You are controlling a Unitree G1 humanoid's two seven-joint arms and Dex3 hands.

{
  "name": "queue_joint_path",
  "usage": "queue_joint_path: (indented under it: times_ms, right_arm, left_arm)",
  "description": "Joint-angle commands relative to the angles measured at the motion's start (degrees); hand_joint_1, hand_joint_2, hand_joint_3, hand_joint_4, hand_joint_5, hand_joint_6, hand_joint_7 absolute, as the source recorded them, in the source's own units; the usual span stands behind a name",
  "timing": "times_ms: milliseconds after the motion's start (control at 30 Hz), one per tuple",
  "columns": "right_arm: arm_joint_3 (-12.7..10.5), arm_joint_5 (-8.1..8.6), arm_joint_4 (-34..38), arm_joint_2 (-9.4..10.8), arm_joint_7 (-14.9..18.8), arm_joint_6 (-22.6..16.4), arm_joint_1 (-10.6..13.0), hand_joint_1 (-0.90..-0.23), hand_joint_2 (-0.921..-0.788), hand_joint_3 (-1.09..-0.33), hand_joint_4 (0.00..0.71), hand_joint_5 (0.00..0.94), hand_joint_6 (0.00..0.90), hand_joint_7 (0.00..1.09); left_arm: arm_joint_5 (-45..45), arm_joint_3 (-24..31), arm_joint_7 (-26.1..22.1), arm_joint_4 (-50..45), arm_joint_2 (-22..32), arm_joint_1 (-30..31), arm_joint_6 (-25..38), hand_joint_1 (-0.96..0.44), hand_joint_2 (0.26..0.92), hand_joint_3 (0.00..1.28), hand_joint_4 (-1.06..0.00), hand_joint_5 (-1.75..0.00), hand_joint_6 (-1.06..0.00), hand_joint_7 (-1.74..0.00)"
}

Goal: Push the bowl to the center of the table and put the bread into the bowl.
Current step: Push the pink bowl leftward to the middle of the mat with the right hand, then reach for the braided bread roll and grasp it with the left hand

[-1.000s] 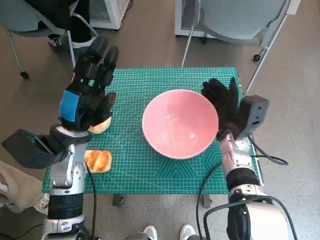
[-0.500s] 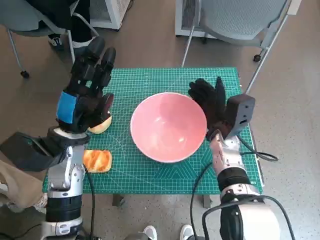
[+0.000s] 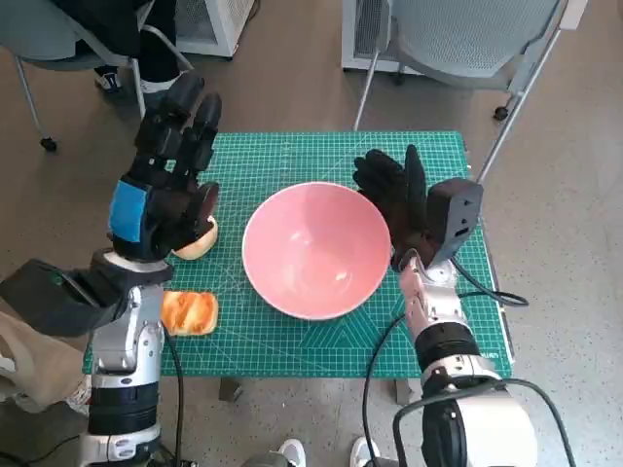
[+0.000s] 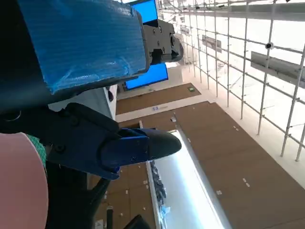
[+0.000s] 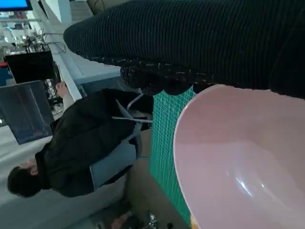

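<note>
Right hand, fingers spread, rests against the pink bowl mid-frame; left hand hovers open. Green mat covers the desk; chair upper right on brown floor.

- Left hand: black, blocky fingers, blue tape across the back.
- Right hand: black knitted glove, dark camera box at the wrist.
- Pale segmented forearms with trailing black cables.
</note>
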Motion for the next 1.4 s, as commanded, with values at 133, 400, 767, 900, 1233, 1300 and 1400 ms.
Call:
queue_joint_path:
  times_ms: [133,400,767,900,1233,1300,1400]
  right_arm:
    - [0.3,-0.39,-0.5,-2.6,2.1,-0.9,-0.9,-0.676,-0.921,-0.91,0.078,0.004,0.204,0.04]
    - [0.4,0.94,-4.1,-3.4,6.0,-8.3,-1.5,-0.68,-0.921,-0.904,0.086,0.006,0.208,0.04]
    - [0.5,7.18,-14.6,-1.7,20.2,-24.2,1.4,-0.676,-0.921,-0.924,0.112,0.016,0.209,0.04]
    - [1.3,10.26,-20.3,-1.1,25.2,-26.6,3.5,-0.688,-0.921,-0.925,0.116,0.015,0.209,0.04]
    - [2.9,15.64,-28.1,-0.9,31.6,-25.8,7.0,-0.7,-0.921,-0.883,0.121,0.012,0.213,0.05]
    - [3.1,15.59,-28.5,-1.1,31.6,-25.6,7.3,-0.7,-0.921,-0.88,0.119,0.011,0.213,0.06]
    - [3.4,15.41,-29.2,-1.3,31.2,-25.3,7.8,-0.699,-0.921,-0.878,0.117,0.009,0.213,0.06]
  left_arm:
    - [0.2,0.6,0.5,-2.5,0.5,1.3,0.6,-0.67,0.921,0.5,-0.03,0.0,0.0,-0.32]
    - [-0.1,0.9,0.9,-4.1,0.6,1.9,1.3,-0.66,0.921,0.51,-0.03,0.0,0.0,-0.34]
    - [-0.4,0.9,1.6,-7.2,0.2,2.0,2.6,-0.67,0.921,0.51,-0.03,0.0,0.0,-0.36]
    - [-0.5,0.7,1.7,-7.8,-0.1,1.9,2.6,-0.68,0.921,0.5,-0.04,0.0,0.0,-0.36]
    - [-0.8,0.8,0.4,-6.0,-0.4,1.0,0.8,-0.69,0.921,0.46,-0.05,-0.01,0.0,-0.39]
    - [-0.6,0.9,0.2,-5.9,-0.2,1.0,0.5,-0.69,0.921,0.46,-0.05,-0.01,0.0,-0.4]
    - [0.3,1.0,0.2,-7.0,0.9,1.5,1.0,-0.68,0.921,0.45,-0.05,-0.01,0.0,-0.4]
